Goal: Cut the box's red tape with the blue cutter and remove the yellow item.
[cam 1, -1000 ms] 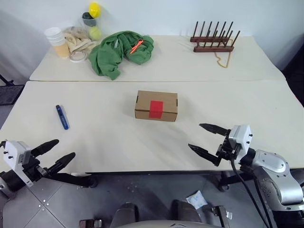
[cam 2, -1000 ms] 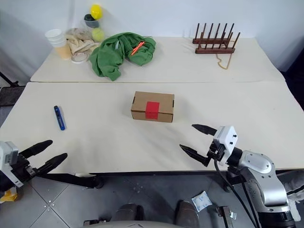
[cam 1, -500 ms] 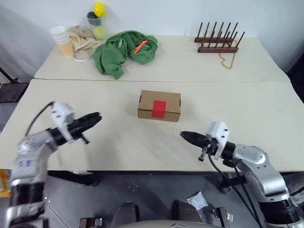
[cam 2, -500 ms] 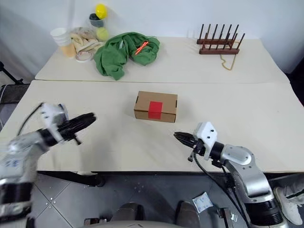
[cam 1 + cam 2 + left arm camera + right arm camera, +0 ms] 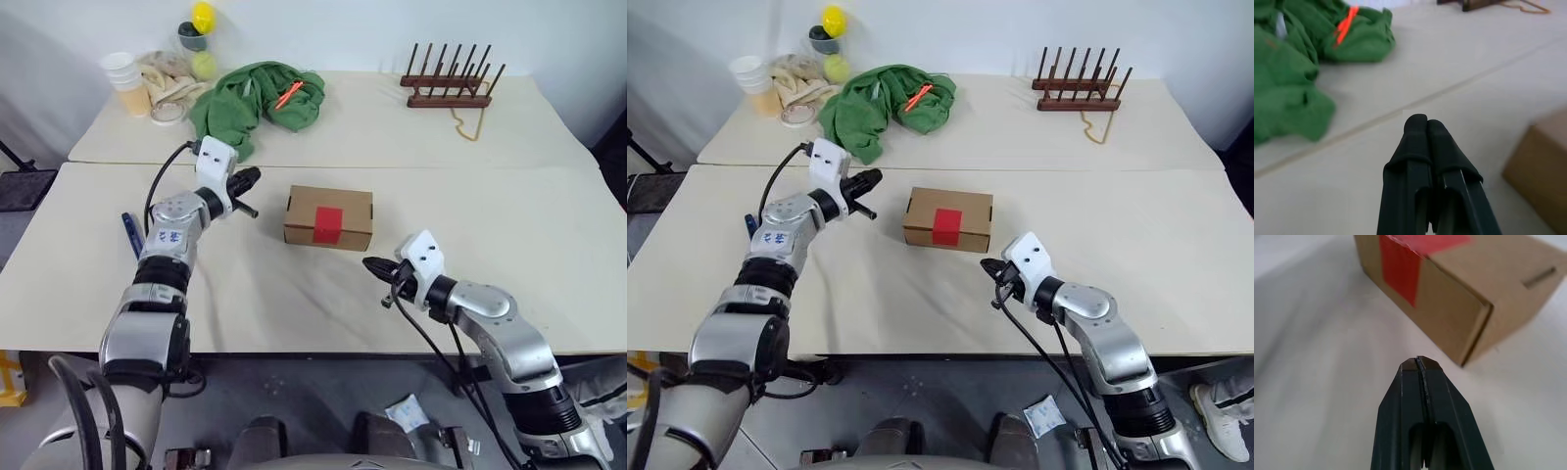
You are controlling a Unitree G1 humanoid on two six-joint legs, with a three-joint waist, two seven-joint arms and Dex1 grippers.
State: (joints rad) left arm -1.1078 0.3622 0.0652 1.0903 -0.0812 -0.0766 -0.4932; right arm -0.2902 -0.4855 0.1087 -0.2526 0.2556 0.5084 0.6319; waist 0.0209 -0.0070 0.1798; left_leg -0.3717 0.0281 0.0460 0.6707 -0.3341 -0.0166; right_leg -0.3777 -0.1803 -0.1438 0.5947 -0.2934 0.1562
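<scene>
The brown box (image 5: 328, 217) lies in the middle of the near table, with the red tape (image 5: 328, 223) over its front flap edge. My left gripper (image 5: 250, 178) is shut and empty, pointing level past the box's left end from a short gap; its wrist view has the box's corner (image 5: 1542, 166) beside the closed fingers (image 5: 1421, 128). My right gripper (image 5: 373, 264) is shut and empty, just in front of the box's right front corner (image 5: 1459, 313). The blue cutter (image 5: 130, 233) lies on the table left of my left arm, partly hidden by it. The yellow item is hidden.
On the far table lie a green cloth (image 5: 257, 103) with a thin orange stick (image 5: 284, 95), stacked cups (image 5: 121, 78), a roll of tape (image 5: 167, 114), a yellow ball (image 5: 202, 17), a pale green ball (image 5: 203, 65) and a wooden peg rack (image 5: 449, 83).
Both grippers have gone from open to shut. My left arm swung up from the table's near edge to the box's left side. My right gripper moved a little toward the box.
</scene>
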